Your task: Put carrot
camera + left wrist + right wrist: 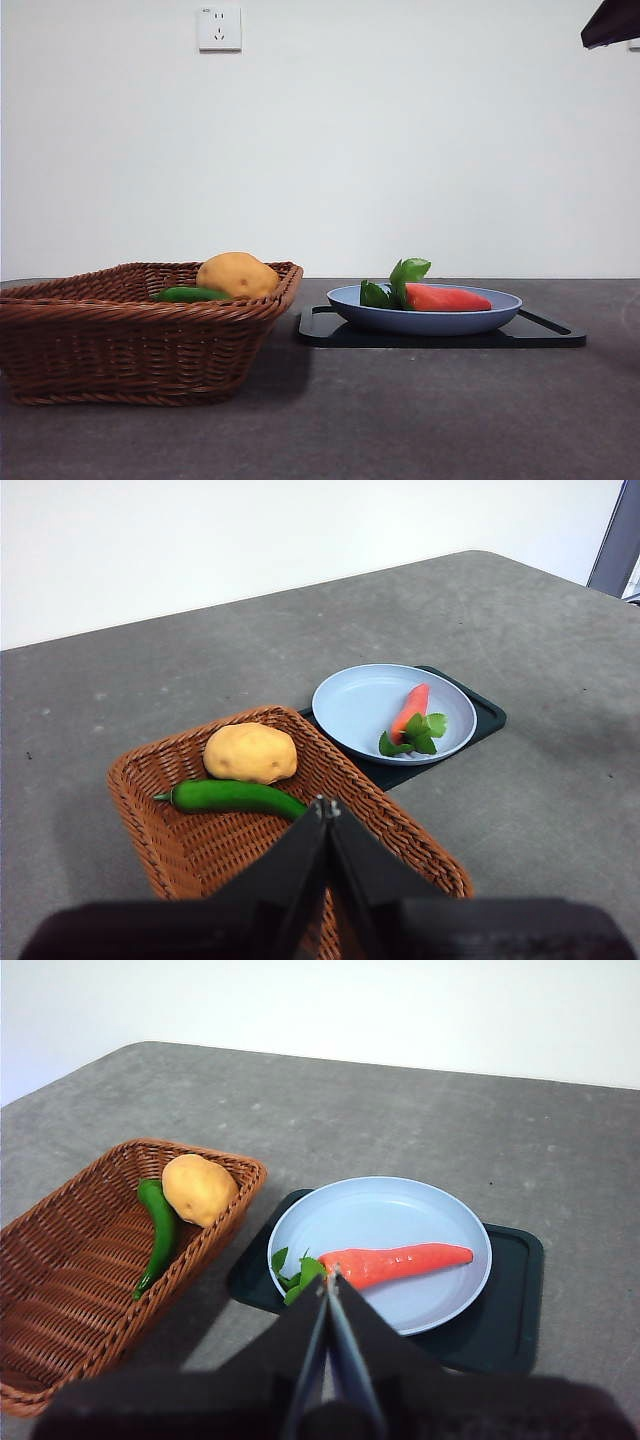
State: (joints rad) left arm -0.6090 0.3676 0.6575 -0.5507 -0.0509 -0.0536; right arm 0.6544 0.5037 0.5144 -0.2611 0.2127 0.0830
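The orange-red carrot [447, 298] with green leaves lies in the light blue plate [345, 297] on a black tray [545, 334]. It also shows in the left wrist view [410, 712] and the right wrist view [398, 1262]. My right gripper [328, 1282] is shut and empty, high above the table on the near side of the plate [400, 1200]. My left gripper [325, 807] is shut and empty, high above the wicker basket [160, 820]. In the front view only a black arm tip [610, 22] shows at the top right corner.
The brown wicker basket [60, 340] stands left of the tray and holds a tan-yellow potato [237, 275] and a long green vegetable [192, 294]. A white wall socket [219, 28] is on the back wall. The table is dark grey.
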